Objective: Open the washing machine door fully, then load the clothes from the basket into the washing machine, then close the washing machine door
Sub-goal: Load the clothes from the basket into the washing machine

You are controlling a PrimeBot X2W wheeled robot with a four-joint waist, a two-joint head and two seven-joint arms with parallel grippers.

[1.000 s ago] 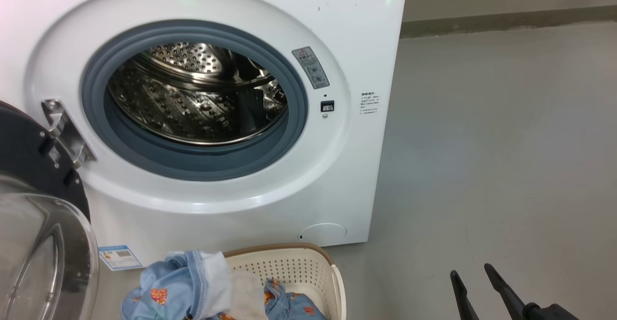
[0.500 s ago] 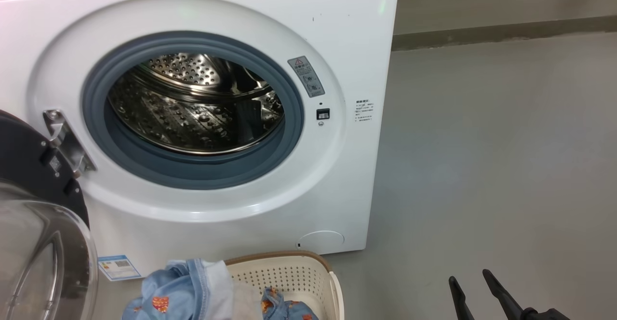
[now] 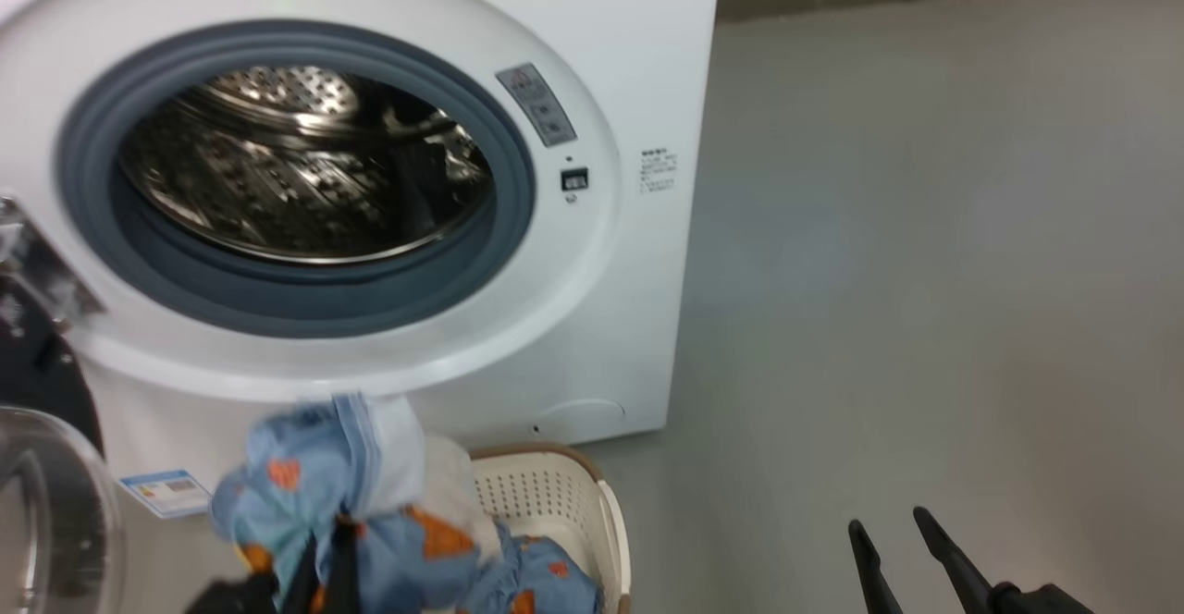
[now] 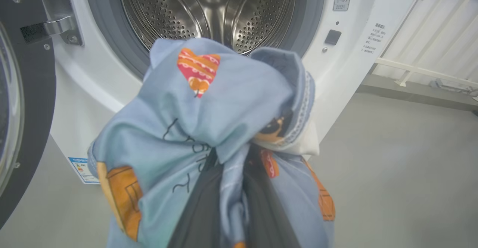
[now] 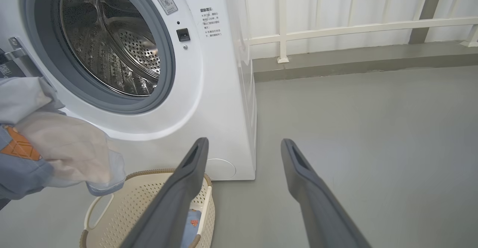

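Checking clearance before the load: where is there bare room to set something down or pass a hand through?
Bare grey floor lies between the washing machine and the open right hand. The drum mouth inside the grey seal is unobstructed. Crowded lower left: open door, basket, and the left hand gripping the clothes.
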